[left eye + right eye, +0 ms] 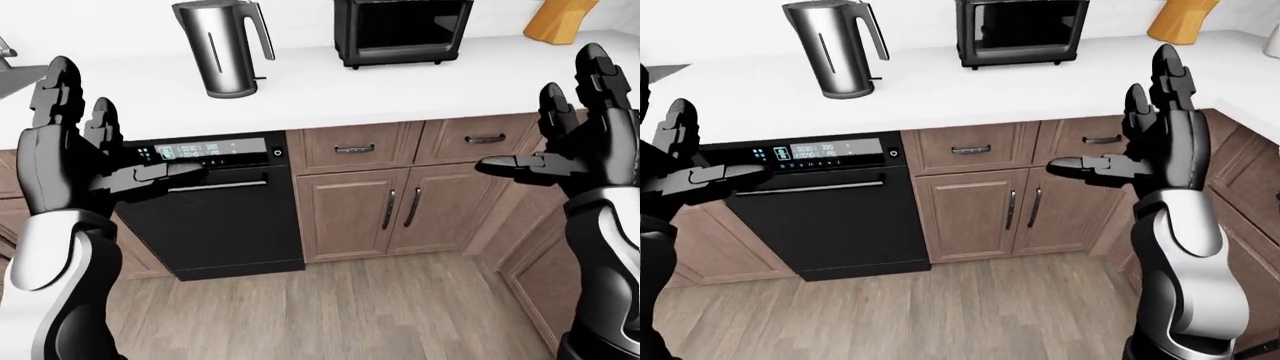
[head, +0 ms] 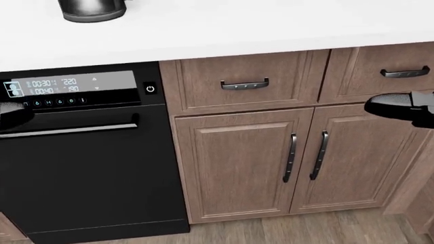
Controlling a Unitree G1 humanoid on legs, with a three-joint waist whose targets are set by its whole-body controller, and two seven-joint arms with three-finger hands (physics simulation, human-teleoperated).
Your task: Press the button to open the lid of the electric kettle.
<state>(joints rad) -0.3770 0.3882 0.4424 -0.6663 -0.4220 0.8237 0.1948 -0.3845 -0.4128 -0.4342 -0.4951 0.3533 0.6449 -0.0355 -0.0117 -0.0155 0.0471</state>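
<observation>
Electric kettle [image 1: 222, 46] stands upright on the white worktop [image 1: 400, 90], toward upper left of the left-eye view, handle facing right; lid looks shut, button too small to pick out. Toaster oven [image 1: 403, 30] sits to its right, well apart, dishwasher [image 1: 205, 210] below. Left robot hand [image 1: 75, 139] and right robot hand [image 1: 1145, 127] both spread open, empty, raised above worktop level. Likely a neutral ready pose: kettle appears out of reach, so approach comes first.
</observation>
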